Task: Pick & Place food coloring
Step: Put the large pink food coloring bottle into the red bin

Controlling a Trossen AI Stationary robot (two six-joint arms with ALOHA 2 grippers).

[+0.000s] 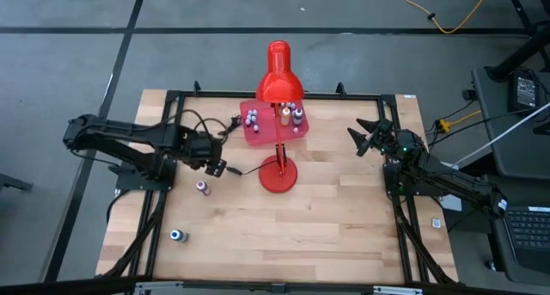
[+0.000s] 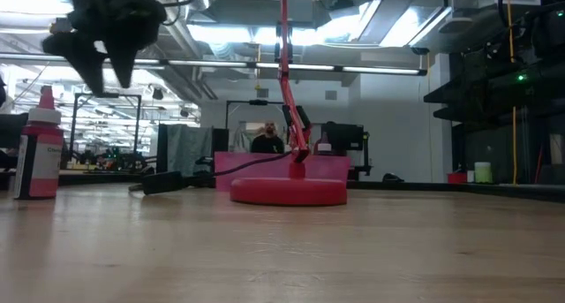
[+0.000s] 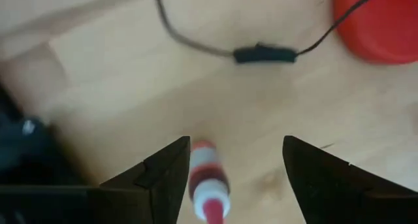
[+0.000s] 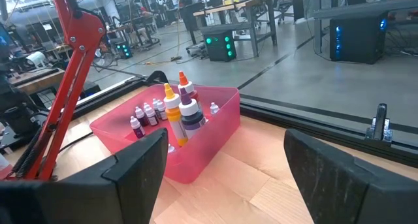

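A small food coloring bottle (image 1: 203,188) with a reddish body and pale cap stands upright on the wood near the table's left side. In the left wrist view this bottle (image 3: 208,185) shows below and between my open left gripper's (image 3: 235,145) fingers, nearer one of them. My left gripper (image 1: 221,166) hangs raised above the table (image 2: 97,60) and touches nothing. Another bottle (image 1: 178,236) stands near the near-left corner. Several more bottles (image 4: 176,113) stand in the pink tray (image 1: 258,133). My right gripper (image 1: 365,136) waits open at the right side (image 4: 225,136).
The red desk lamp stands mid-table on its round base (image 1: 278,175), with its head (image 1: 279,76) over the tray. Its dark cord with an inline switch (image 3: 261,54) lies on the wood close to my left gripper. A dark frame (image 1: 172,97) runs around the table. A person (image 2: 267,140) is far behind.
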